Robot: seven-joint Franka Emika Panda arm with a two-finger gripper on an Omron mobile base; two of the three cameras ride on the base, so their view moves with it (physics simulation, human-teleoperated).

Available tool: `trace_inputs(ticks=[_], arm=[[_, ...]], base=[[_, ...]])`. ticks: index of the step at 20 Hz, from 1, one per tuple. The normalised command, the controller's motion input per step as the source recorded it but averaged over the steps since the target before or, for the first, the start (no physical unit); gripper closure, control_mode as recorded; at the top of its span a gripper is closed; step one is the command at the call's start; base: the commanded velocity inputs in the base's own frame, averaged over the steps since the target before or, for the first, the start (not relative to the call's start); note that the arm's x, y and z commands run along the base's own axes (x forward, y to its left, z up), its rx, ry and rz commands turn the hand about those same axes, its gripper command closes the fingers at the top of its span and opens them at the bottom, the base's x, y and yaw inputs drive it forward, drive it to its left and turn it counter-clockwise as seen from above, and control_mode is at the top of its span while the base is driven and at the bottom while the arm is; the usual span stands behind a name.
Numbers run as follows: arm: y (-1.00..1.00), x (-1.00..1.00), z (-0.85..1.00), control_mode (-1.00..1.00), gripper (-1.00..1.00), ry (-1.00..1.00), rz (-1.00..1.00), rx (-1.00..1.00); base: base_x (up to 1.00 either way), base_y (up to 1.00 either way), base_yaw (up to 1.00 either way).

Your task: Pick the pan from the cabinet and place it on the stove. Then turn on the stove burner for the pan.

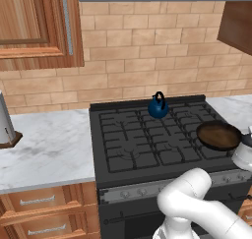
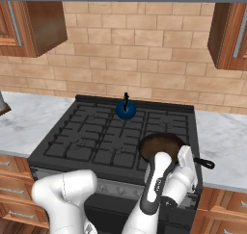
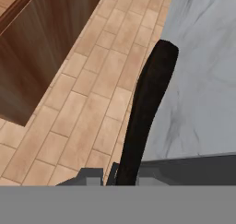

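- Looking along the tool (image 3: 120,179), we see the pan's long black handle (image 3: 146,109) running up between its fingertips; we cannot tell whether they grip it or have let go.
- We see the pan (image 1: 218,135) on the stove (image 1: 142,144), over the front right grate.
- A blue kettle (image 1: 158,106) stands at the stove's back.
- Marble bench (image 1: 44,149) lies left; the cabinet (image 1: 39,26) hangs above it.

Light: even and bright, no single source to be seen — rendered look throughout.
Shadows: soft, faint under the pan (image 1: 218,135) on the stove (image 1: 133,139).
Glare: none on the marble counter (image 1: 49,149).
Sharpness: base views slightly coarse; hand view soft — the pan's handle is blurred at its edges.
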Motion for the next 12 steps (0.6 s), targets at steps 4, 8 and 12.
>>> trace_inputs(ticks=[4,8,12], arm=[[0.00,0.03,0.00,-1.00,-1.00,0.10,0.00,0.00],[0.00,0.00,0.01,-1.00,-1.00,0.16,0.00,0.00],[0.00,0.00,0.24,-1.00,-1.00,0.25,-0.01,0.00]], base=[[0.00,0.00,0.00],[0.00,0.00,0.00],[0.00,0.00,0.00]])
